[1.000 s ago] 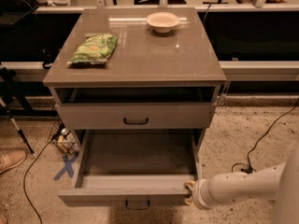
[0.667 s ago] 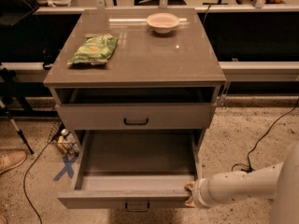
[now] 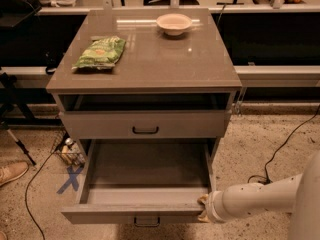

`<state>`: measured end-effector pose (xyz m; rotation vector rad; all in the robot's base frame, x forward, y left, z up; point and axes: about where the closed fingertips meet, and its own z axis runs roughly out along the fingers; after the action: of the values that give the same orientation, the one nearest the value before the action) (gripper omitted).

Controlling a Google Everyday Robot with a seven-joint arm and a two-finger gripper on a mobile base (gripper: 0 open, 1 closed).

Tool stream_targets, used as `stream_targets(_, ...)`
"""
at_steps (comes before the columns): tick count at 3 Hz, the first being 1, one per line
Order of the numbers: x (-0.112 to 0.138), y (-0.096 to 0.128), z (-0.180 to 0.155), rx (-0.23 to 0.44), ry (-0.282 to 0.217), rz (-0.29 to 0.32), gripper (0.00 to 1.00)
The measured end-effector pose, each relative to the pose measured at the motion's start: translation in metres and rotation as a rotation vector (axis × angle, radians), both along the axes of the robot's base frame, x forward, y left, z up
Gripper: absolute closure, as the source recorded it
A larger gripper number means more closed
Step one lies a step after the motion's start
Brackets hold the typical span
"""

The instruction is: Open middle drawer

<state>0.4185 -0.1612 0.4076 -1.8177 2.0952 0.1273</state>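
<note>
From where I stand, the gripper [image 3: 203,209] sits low at the front right corner of the middle drawer [image 3: 125,213], pressed up against the end of its front panel. The pale arm [image 3: 255,199] reaches in from the right. The gripper is open at the corner of the drawer; exactly how far, and whether its fingers are moving, I cannot tell.

The middle drawer is out a long way, its deep grey box open to view and nothing in it that I can see. Its small black handle [image 3: 146,221] lies well to the left of the gripper, under the front edge. Above and behind the gripper is the top drawer [image 3: 100,125], nearly closed.

The task looks about done to me. If more travel is wanted, the pull should run straight out along the slides. A pull from one corner may skew the box and make it bind, so I would go gently and stop before the end stop. After that, let go and back away to the right, clear of the front panel.

Far above the gripper, on the cabinet top [image 3: 150,69], a green snack bag [image 3: 100,52] and a bowl [image 3: 174,23] stand apart; a smooth pull should not disturb them.
</note>
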Motion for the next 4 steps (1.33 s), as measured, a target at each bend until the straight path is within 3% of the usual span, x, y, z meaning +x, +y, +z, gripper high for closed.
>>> stream_targets(1, 0.01, 0.001, 0.011, -0.003, -0.005, 0.034, 0.11)
stream_targets(2, 0.028, -0.01, 0.046, -0.005, -0.056, 0.069, 0.0)
stream_targets(4, 0.074, -0.084, 0.155, -0.074, -0.249, 0.008, 0.0)
